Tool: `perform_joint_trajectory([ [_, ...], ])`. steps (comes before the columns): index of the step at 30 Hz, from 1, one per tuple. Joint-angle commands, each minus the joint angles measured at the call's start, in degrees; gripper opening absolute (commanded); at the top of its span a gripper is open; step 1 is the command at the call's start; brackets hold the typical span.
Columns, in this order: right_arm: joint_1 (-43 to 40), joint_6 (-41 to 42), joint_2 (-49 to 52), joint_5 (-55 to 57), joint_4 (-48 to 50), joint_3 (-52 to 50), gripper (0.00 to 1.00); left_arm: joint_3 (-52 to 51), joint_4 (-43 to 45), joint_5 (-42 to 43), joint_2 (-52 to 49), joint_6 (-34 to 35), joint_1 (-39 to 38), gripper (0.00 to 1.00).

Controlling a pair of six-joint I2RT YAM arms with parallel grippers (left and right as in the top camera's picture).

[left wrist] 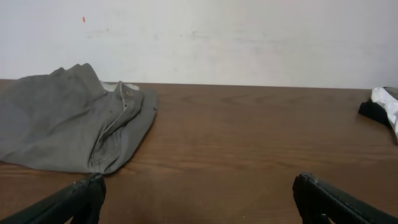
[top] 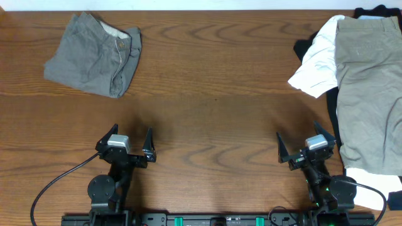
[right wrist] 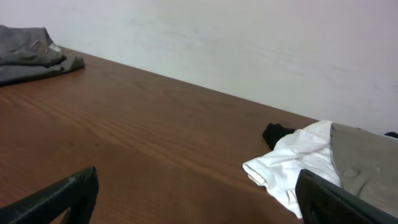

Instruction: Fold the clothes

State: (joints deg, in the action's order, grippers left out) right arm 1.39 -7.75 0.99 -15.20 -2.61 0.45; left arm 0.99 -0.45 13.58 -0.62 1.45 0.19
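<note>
A folded grey pair of shorts (top: 94, 54) lies at the far left of the table; it also shows in the left wrist view (left wrist: 68, 124) and the right wrist view (right wrist: 31, 53). A pile of unfolded clothes sits at the right: a khaki-grey garment (top: 370, 88) on top, a white garment (top: 317, 66) (right wrist: 292, 162) and a black one (top: 304, 47) under it. My left gripper (top: 130, 145) (left wrist: 199, 199) is open and empty near the front edge. My right gripper (top: 306, 147) (right wrist: 199, 196) is open and empty, just left of the pile.
The brown wooden table (top: 213, 94) runs between the folded shorts and the pile. A black cable (top: 56, 185) loops by the left arm base. A white wall (left wrist: 217, 37) stands behind the table.
</note>
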Motion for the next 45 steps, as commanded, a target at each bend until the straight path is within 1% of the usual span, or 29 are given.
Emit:
perform_joint_trajectory([
  [1, -0.42, 0.39, -0.24, 0.20, -0.15, -0.13, 0.99, -0.76, -2.43, 0.79, 0.28, 0.07, -0.26, 0.98],
  [8, -0.42, 0.42, -0.24, -0.50, 0.31, -0.13, 0.99, -0.76, -2.36, 0.98, 0.28, 0.11, -0.26, 0.98],
  [10, -0.39, 0.42, -0.24, -1.77, 0.66, -0.13, 0.99, -0.74, -2.29, 2.62, 0.28, 0.11, -0.28, 0.98],
  [13, -0.39, 0.42, -0.24, -5.35, 1.86, -0.13, 0.99, -0.74, -2.29, 2.91, 0.28, 0.11, -0.26, 0.98],
  [17, -0.42, 0.42, -0.24, -5.81, 3.30, -0.07, 0.99, 0.15, -2.75, 5.40, -0.76, 0.13, -0.26, 0.98],
  [21, -0.42, 3.37, -0.13, -5.88, 3.32, 2.23, 0.99, 3.72, -4.85, 5.97, -5.01, 0.52, -0.26, 0.98],
  [25, -0.42, 3.43, 2.51, -5.79, 1.77, 6.54, 0.99, 10.86, -8.33, 6.05, -13.60, 0.59, -0.26, 0.98],
  [29, -0.42, 3.48, 10.03, -6.12, 0.35, 13.42, 0.99, 21.27, -13.25, 6.16, -25.35, 0.59, -0.28, 0.98],
  [35, -0.42, 3.43, 25.90, -6.10, -4.96, 28.50, 0.99, 40.11, -26.32, 7.02, -43.19, 0.55, -0.28, 0.98],
  [40, -0.42, 3.43, 42.01, -6.99, -10.80, 41.57, 0.99, 53.77, -36.17, 6.97, -56.35, 0.48, -0.28, 0.98],
  [43, -0.42, 3.41, 52.63, -7.54, -15.61, 49.75, 0.99, 59.34, -40.33, 6.99, -62.69, -0.07, -0.28, 0.98],
  [45, -0.48, 3.41, 60.76, -7.54, -20.37, 55.98, 0.99, 62.03, -42.82, 6.99, -66.62, -1.60, -0.28, 0.98],
])
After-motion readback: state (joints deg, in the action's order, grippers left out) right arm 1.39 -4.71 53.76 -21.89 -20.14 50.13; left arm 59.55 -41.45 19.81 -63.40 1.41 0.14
